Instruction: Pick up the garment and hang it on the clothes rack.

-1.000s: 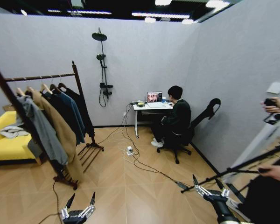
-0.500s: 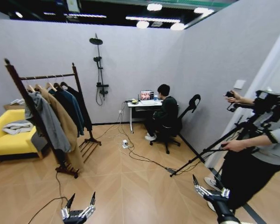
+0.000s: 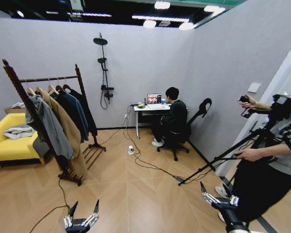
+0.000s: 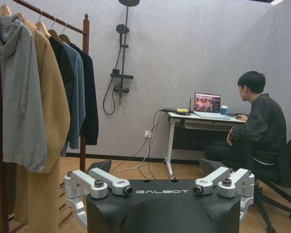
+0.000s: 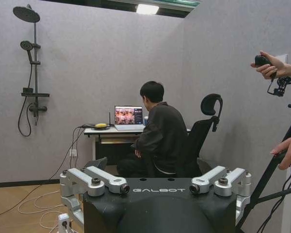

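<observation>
**Hanging garment, both grippers empty**

Standing well back from the clothes rack, the robot holds both arms well above the floor. The left gripper has its fingers spread and holds nothing; the right gripper is likewise spread and empty. The black garment hangs on the rack's rail at the far end, just beside a blue shirt, with a long tan coat nearer.

Clothes rack left; garment seemingly hangs farthest back.
</observation>
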Robot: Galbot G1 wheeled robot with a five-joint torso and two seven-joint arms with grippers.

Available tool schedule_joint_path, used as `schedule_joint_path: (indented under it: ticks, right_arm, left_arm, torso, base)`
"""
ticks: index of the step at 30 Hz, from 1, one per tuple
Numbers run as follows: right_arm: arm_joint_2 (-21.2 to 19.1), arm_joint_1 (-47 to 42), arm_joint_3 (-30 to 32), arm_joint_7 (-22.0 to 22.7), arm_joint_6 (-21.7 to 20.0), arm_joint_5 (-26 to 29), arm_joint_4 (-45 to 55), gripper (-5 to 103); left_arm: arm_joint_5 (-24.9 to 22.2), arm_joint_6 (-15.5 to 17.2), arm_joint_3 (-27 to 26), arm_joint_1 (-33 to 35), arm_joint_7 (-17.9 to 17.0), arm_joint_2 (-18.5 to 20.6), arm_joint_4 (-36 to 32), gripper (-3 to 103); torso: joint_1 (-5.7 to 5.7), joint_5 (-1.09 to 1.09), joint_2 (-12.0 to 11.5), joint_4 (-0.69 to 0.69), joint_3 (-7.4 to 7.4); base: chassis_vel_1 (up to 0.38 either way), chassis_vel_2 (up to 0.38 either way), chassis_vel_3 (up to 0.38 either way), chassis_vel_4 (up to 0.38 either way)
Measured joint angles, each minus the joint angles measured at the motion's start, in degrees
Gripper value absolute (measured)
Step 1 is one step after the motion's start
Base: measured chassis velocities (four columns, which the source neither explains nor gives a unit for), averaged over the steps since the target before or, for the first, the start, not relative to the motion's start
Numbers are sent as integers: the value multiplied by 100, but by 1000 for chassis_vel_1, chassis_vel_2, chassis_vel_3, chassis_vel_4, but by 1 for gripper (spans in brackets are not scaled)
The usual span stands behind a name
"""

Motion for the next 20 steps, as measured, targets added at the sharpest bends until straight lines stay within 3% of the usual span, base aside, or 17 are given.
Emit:
schedule_joint_path:
  ticks: [20]
  right_arm:
    - [0,0,0,0,0,0,0,100]
  left_arm:
    - [0,0,0,0,0,0,0,100]
  torso:
    - [2,0,-1,0,0]
  base:
    - [0,0,0,0]
